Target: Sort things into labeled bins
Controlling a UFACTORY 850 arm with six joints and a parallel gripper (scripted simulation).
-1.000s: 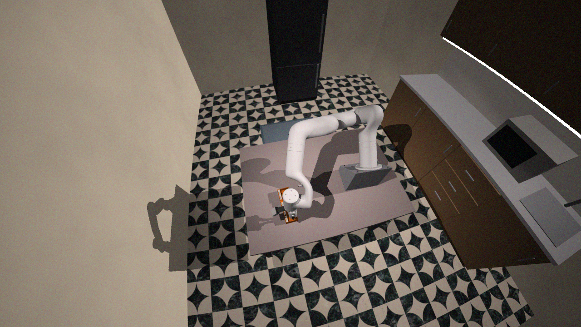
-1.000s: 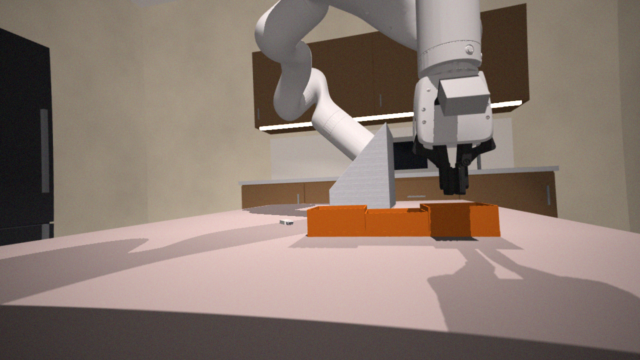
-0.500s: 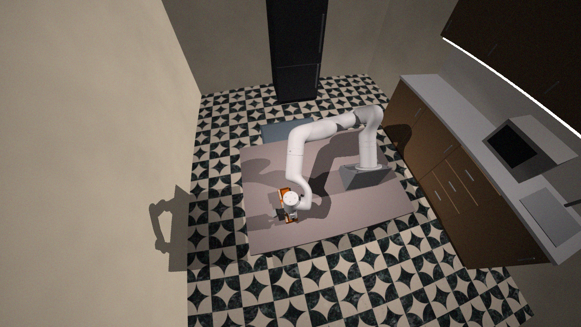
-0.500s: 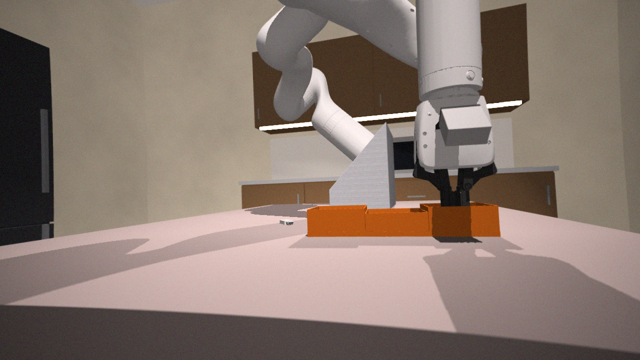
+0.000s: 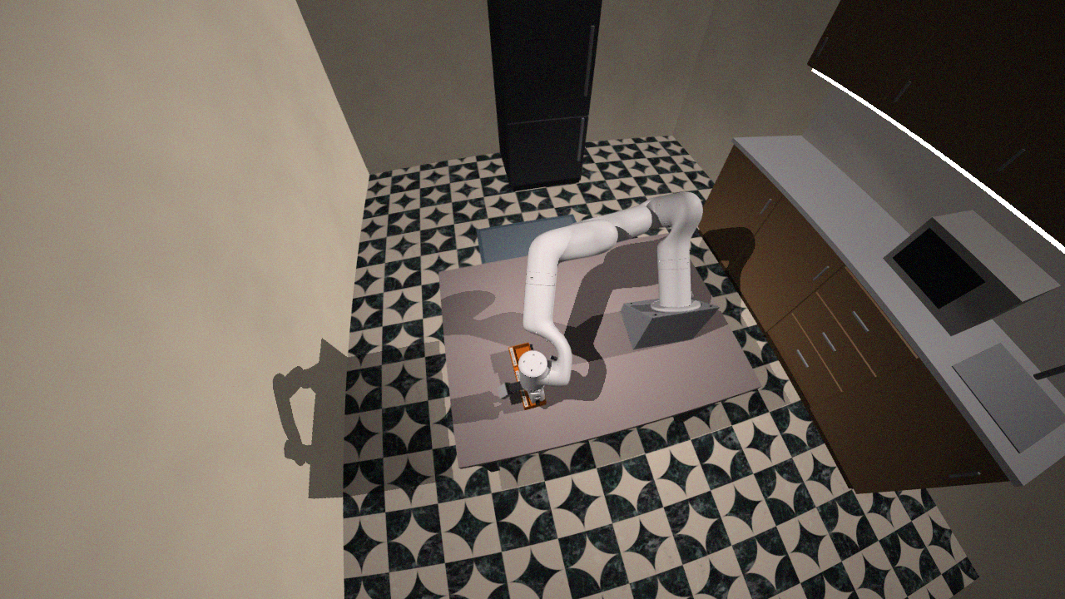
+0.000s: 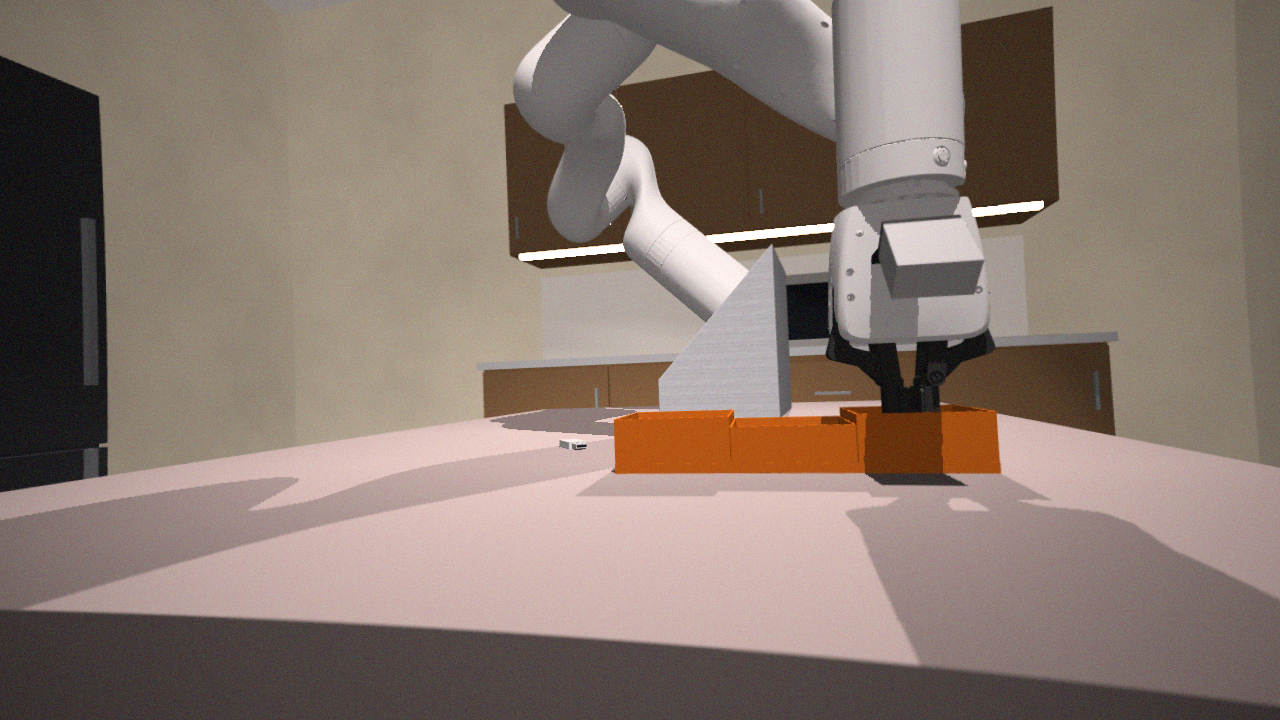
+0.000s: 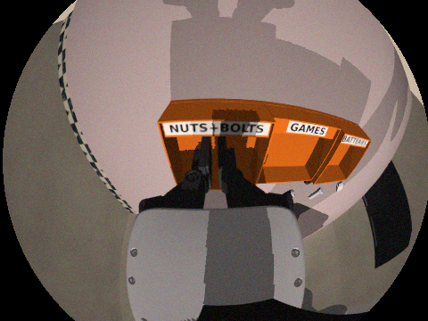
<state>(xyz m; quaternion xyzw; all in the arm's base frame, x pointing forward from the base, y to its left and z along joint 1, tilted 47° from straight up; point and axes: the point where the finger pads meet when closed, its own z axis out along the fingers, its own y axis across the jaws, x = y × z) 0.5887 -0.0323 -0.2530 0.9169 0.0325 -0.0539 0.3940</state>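
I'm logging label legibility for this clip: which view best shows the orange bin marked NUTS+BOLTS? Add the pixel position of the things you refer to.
The wrist view: the orange plastic-looking NUTS+BOLTS bin [image 6: 971, 443] [image 7: 164, 108] shows its whole white label there. The exterior view shows only its unlabelled outer side; the top view shows it small, partly covered by the arm.

White arm [image 5: 541, 286] [image 6: 897, 89] bent, wrist low; black fingers [image 6: 893, 389] pointing down, nearly closed, narrow gap between.

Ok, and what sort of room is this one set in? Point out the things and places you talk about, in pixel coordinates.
Most likely a kitchen: brown drawer cabinets [image 5: 789, 260] [image 6: 984, 376] under a pale countertop [image 5: 826, 200] [image 6: 1065, 337], a tall dark unit that looks like a fridge [image 5: 543, 89] [image 6: 49, 268], and wall cupboards [image 5: 960, 96] [image 6: 698, 170] with a light strip beneath.
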